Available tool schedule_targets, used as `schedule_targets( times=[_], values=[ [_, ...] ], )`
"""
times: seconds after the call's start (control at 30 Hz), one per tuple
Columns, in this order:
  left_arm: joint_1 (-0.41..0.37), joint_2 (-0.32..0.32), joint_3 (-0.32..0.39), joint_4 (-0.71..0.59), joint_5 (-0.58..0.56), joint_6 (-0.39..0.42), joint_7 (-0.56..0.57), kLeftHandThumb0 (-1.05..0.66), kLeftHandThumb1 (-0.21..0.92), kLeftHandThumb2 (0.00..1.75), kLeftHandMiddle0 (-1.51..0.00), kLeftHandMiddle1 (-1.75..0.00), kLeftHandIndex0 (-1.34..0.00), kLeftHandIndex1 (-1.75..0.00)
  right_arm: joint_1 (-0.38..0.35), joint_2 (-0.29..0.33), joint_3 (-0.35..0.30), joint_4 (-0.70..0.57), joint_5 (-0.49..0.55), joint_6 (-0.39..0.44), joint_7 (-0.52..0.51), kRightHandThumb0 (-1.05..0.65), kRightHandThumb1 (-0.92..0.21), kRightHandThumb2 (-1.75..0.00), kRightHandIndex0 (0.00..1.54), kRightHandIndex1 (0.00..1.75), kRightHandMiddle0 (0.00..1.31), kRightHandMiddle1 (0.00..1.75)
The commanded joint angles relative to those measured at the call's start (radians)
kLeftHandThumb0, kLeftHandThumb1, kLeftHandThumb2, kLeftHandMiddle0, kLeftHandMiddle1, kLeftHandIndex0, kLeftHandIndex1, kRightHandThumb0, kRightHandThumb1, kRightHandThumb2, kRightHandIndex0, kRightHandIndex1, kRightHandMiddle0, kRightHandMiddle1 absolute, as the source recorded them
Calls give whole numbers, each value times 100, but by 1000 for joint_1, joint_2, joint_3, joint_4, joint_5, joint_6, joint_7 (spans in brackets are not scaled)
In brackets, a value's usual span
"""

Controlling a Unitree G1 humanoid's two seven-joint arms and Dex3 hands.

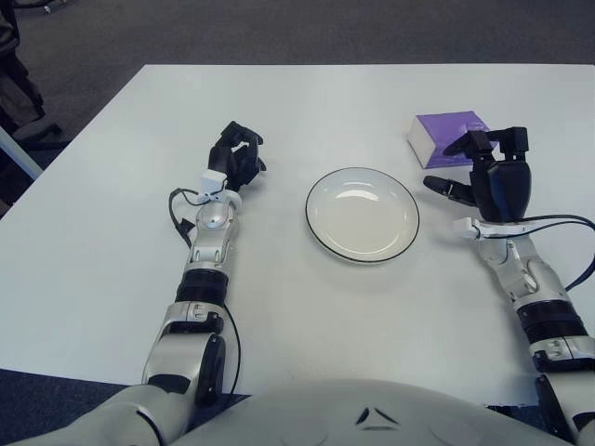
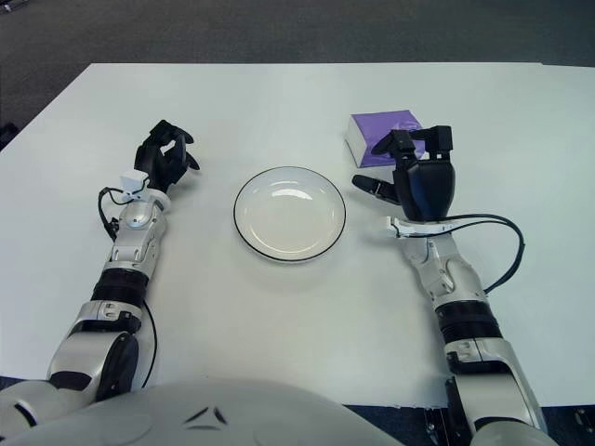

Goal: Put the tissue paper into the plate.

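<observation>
A: Where is the tissue pack (image 1: pixel 448 137)?
B: On the table (image 1: pixel 307 307), right of the plate (image 1: pixel 363 214), just beyond the right hand (image 1: pixel 491 177), fingers apart, holding nothing.
A: And the left hand (image 1: pixel 237 158)?
B: Left of the plate, fingers curled, nothing held.

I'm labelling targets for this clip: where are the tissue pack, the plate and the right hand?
tissue pack (image 1: pixel 446 127): left eye view, purple top face.
plate (image 1: pixel 323 236): left eye view, near-left rim.
right hand (image 1: pixel 500 184): left eye view, back of palm.

I see even, bright overhead light on the table (image 1: pixel 307 93), soft faint shadows, a small glare in the plate (image 1: pixel 363 214), everything sharp.
</observation>
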Motion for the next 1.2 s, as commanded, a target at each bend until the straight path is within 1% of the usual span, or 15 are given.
schedule_targets(
  times=[0.0, 0.17, 0.23, 0.27, 0.3, 0.33, 0.4, 0.43, 0.47, 0.53, 0.63, 0.8, 0.97, 1.07, 1.17],
  values=[
    [124, -17, 0, 63, -4, -6, -5, -34, 92, 55, -83, -175, -62, -175, -12, -48, -5, 7, -6, -2, 2, -1, -92, -27, 55, 138, 34, 139],
    [125, -16, -3, 63, -4, -7, -3, -34, 92, 55, -83, -175, -62, -175, -46, -108, -5, 42, 1, -27, 4, -1, -92, -29, 53, 136, 29, 148],
    [124, -16, -4, 64, -4, -8, -2, -34, 92, 55, -83, -175, -62, -175, -59, -127, -5, 49, 5, -32, 13, -1, -92, -31, 49, 136, 27, 153],
    [125, -16, -4, 63, -4, -8, -2, -34, 92, 55, -83, -175, -62, -175, -63, -136, -5, 51, 7, -34, 16, -13, -92, -35, 50, 113, 29, 156],
    [126, -16, -5, 62, -4, -8, -1, -34, 92, 55, -83, -175, -62, -175, -67, -147, -6, 46, 9, -33, 30, -21, -92, -36, 54, 91, 30, 157],
    [126, -16, -5, 62, -4, -8, -1, -34, 92, 55, -83, -175, -62, -175, -70, -155, -6, 43, 11, -31, 39, -27, -92, -36, 54, 81, 29, 143],
    [126, -16, -5, 62, -4, -8, -1, -34, 92, 55, -83, -175, -62, -175, -77, -174, -9, 28, 16, -22, 73, -42, -92, -32, 61, 44, 35, 88],
    [126, -16, -6, 63, -4, -8, -1, -34, 92, 55, -83, -175, -62, -175, -80, -185, -12, 17, 22, -15, 102, -44, -92, -32, 62, 37, 36, 78],
    [126, -15, -6, 63, -4, -8, -1, -34, 92, 55, -83, -175, -62, -175, -82, -193, -14, 9, 26, -10, 122, -48, -92, -30, 62, 25, 37, 62],
    [125, -15, -6, 65, -4, -9, -1, -34, 92, 55, -83, -175, -62, -175, -83, -209, -19, -12, 41, 4, 182, -54, -92, -27, 60, 11, 38, 41],
    [124, -15, -6, 68, -5, -11, -2, -34, 92, 55, -83, -175, -62, -175, -84, -230, -26, -39, 71, 20, 279, -59, -92, -25, 53, 4, 36, 29],
    [124, -15, -5, 69, -6, -11, -3, -34, 92, 55, -83, -175, -61, -175, -95, -239, -29, -46, 101, 31, 358, -66, -92, -26, 44, 1, 33, 19],
    [125, -16, -6, 68, -7, -9, -2, -35, 92, 55, -83, -175, -61, -175, -152, -262, -7, 24, 105, 15, 419, -72, -92, -26, 35, 0, 30, 16],
    [125, -16, -5, 69, -7, -9, -2, -35, 92, 55, -83, -175, -61, -175, -199, -280, 17, 92, 97, -17, 450, -76, -92, -28, 30, 0, 27, 13],
    [125, -15, -6, 69, -7, -9, -2, -35, 92, 55, -83, -175, -61, -175, -230, -290, 35, 138, 93, -44, 464, -79, -92, -30, 27, 0, 25, 11]
  ],
)
